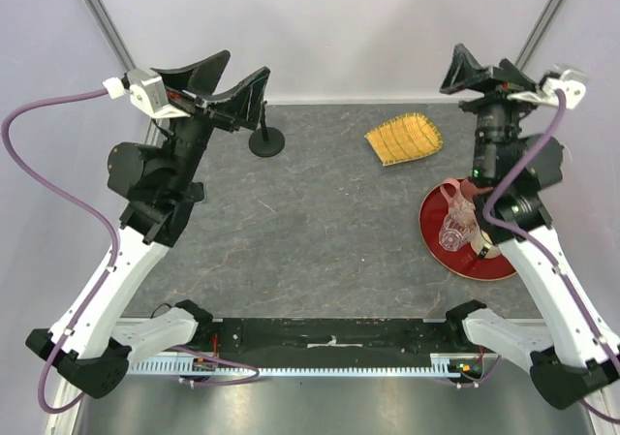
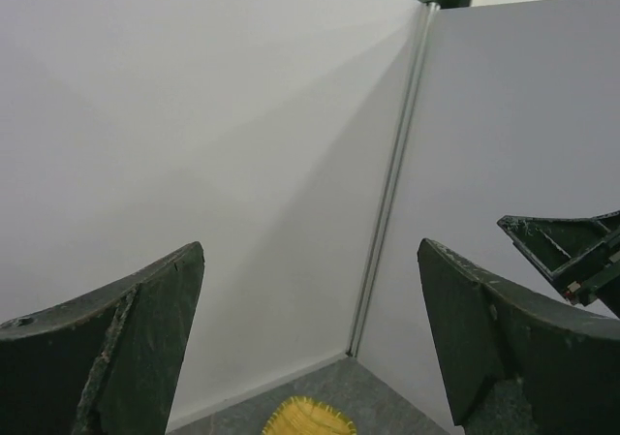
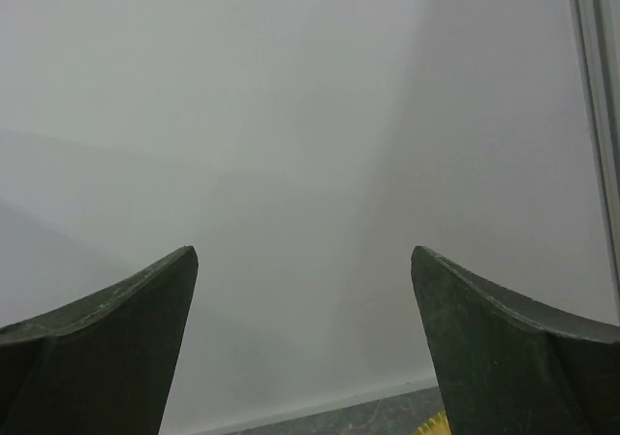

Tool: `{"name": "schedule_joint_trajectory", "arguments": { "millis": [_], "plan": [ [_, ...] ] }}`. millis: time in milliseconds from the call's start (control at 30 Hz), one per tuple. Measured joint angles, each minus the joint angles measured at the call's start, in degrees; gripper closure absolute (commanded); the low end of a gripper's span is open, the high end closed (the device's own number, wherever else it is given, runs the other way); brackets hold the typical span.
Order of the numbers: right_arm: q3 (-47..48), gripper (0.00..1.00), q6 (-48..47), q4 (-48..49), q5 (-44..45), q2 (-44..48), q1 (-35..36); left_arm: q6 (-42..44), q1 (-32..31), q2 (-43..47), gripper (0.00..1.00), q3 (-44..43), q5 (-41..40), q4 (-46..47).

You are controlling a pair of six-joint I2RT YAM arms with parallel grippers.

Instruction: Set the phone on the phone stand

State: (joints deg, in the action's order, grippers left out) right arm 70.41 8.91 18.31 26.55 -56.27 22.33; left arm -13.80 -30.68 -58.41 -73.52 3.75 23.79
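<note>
Phone stand (image 1: 266,143) sits by the far edge of the table (image 1: 329,222), left of the middle; you can see its round base and post, while its top is hidden behind your left gripper (image 1: 245,64). You will not find the phone in any view. That left gripper is raised above the far left corner, its fingers released and spread wide with nothing between them. Further right along the far edge lies a yellow woven tray (image 1: 405,138). Near the right edge is a red plate (image 1: 455,261) with a clear plastic item (image 1: 457,220) on it. Your right gripper (image 1: 482,59) is up over the far right corner, fingers likewise released and holding nothing.
</note>
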Motion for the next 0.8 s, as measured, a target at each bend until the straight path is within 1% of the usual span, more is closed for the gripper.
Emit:
{"name": "schedule_joint_trajectory", "arguments": {
  "millis": [133,200,300,400,500,533,567,633,700,800],
  "plan": [
    [4.81,0.02,1.86,-0.37,0.04,-7.58,0.0,0.2,0.22,-2.62,0.0,-1.7,-4.02,-1.46],
    [7.19,0.02,2.86,-1.16,-0.28,-12.92,-0.04,0.09,1.25,-4.22,0.0,-1.75,-5.51,-2.36],
    [10.21,0.02,4.48,-2.56,-1.9,-22.38,-0.04,-3.02,6.58,-8.28,0.0,-1.64,-4.85,-4.63],
    [8.63,0.02,6.23,-2.14,-4.85,-28.33,-0.04,-10.03,15.12,-13.62,0.0,0.33,-2.05,-4.9],
    [8.61,0.02,8.33,-1.36,-9.9,-33.22,-0.04,-17.27,22.64,-19.74,0.0,3.91,1.22,-3.91],
    [10.21,0.02,9.07,-1.81,-12.7,-35.56,-0.09,-20.06,25.07,-21.99,0.0,5.51,2.86,-2.99],
    [12.74,0.02,9.79,-2.14,-15.74,-38.47,-0.13,-22.12,26.73,-23.8,0.0,6.8,4.2,-2.14],
    [20.79,0.02,11.45,-2.95,-22.45,-45.68,-0.15,-27.32,30.27,-27.71,0.0,10.6,6.58,1.68],
    [26.58,0.02,13.42,-3.37,-28.5,-51.6,-0.13,-31.54,32.54,-30.91,0.0,12.83,7.72,3.96],
    [29.86,0.02,15.74,-4.57,-34.23,-56.13,0.02,-37.94,34.14,-36.35,0.0,13.38,9.14,9.05]
  ]
}}
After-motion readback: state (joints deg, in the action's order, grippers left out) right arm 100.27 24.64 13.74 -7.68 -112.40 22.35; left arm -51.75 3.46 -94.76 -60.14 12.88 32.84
